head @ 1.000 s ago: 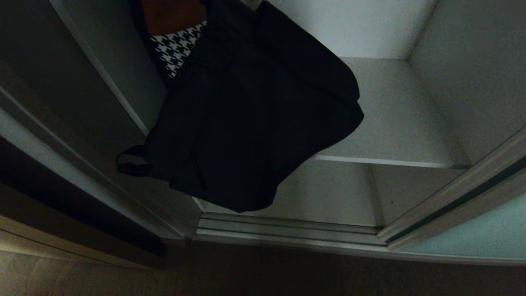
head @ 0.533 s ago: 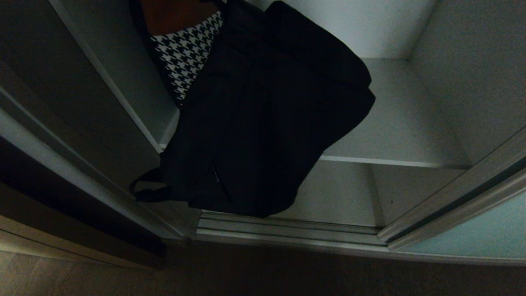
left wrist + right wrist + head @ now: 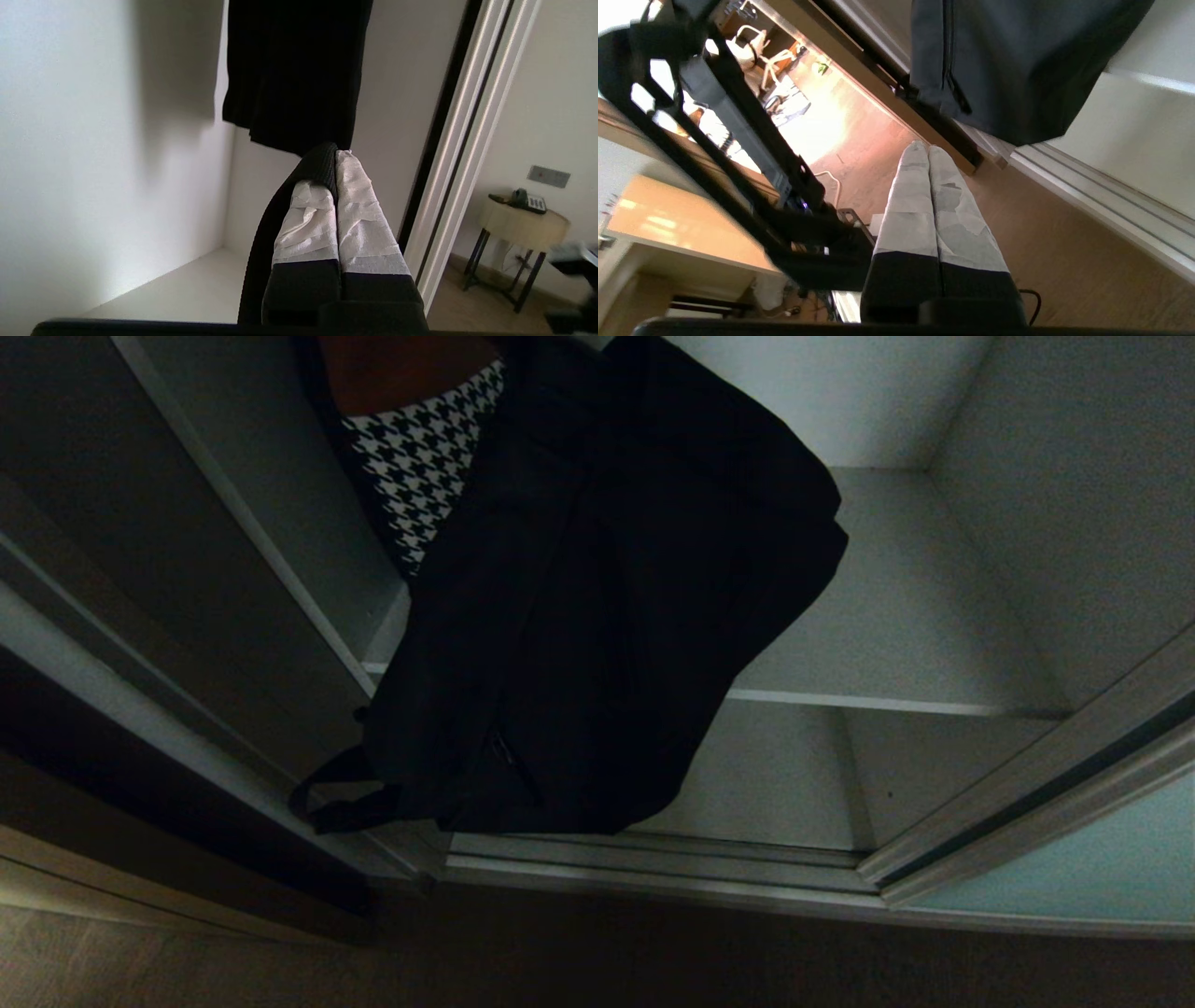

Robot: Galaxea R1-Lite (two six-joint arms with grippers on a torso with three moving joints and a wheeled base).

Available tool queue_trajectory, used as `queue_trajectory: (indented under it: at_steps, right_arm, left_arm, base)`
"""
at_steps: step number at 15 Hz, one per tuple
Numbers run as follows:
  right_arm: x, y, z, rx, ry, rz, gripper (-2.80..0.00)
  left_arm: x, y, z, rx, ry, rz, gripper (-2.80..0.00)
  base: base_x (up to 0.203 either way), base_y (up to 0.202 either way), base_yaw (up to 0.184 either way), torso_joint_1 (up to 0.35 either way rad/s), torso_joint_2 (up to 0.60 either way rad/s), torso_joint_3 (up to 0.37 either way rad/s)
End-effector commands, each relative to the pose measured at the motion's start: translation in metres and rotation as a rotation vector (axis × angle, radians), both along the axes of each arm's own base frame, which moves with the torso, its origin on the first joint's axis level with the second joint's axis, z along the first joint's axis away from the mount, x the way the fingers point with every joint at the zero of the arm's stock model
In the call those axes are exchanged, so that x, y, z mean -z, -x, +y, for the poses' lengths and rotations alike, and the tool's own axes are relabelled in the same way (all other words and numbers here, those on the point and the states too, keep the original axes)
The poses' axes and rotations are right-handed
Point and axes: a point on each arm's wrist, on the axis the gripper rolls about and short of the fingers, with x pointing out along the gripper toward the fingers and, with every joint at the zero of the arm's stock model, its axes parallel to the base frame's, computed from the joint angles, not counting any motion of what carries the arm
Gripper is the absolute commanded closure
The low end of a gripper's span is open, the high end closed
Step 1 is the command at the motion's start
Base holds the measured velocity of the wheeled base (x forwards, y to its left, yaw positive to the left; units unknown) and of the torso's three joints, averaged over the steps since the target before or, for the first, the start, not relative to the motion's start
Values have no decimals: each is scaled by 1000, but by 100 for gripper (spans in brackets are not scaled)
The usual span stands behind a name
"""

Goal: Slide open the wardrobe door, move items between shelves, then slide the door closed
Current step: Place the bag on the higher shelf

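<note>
A soft black bag point(image 3: 607, 607) with a dangling strap loop point(image 3: 341, 798) hangs in the open wardrobe, in front of the upper shelf point(image 3: 915, 607), with its bottom just above the door track. My left gripper point(image 3: 335, 154) is shut on a ribbed black strap point(image 3: 261, 242) that runs down past its fingers. My right gripper point(image 3: 928, 148) is shut and empty over the wood floor, below and apart from the bag point(image 3: 1017, 60). The lower shelf point(image 3: 766, 775) lies bare. The teal sliding wardrobe door point(image 3: 1102, 859) stands at the right. Neither gripper shows in the head view.
A houndstooth garment point(image 3: 420, 448) hangs behind the bag at the wardrobe's left. Dark cloth point(image 3: 294, 70) hangs ahead of the left gripper. The silver door track point(image 3: 653, 873) runs along the front. The robot's black frame point(image 3: 738, 154) stands beside the right gripper.
The bag has swung to the right and sunk a little toward the track, uncovering more of the houndstooth garment. The strap loop has moved right with it.
</note>
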Motion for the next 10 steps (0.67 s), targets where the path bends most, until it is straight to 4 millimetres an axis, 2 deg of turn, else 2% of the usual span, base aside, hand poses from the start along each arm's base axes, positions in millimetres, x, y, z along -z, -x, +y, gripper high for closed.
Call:
queue_trajectory:
  at_steps: [1,6,8,10]
  right_arm:
    - [-12,-31,-4,-18,-10,58,0]
    - [-46,-95,2,-53,-17,56,0]
    - [-52,-116,18,-39,-30,28,0]
    - [-52,-126,40,-52,-39,29,0]
  left_arm:
    - [4,-7,-5,1,-10,13,0]
    - [15,-27,-18,-8,-33,50,0]
    - [18,-33,-21,-30,-37,51,0]
    - [18,-33,-21,-34,-37,51,0]
  base:
    - [0,0,0,0,0,0]
    - [0,0,0,0,0,0]
    - [0,0,0,0,0,0]
    - [0,0,0,0,0,0]
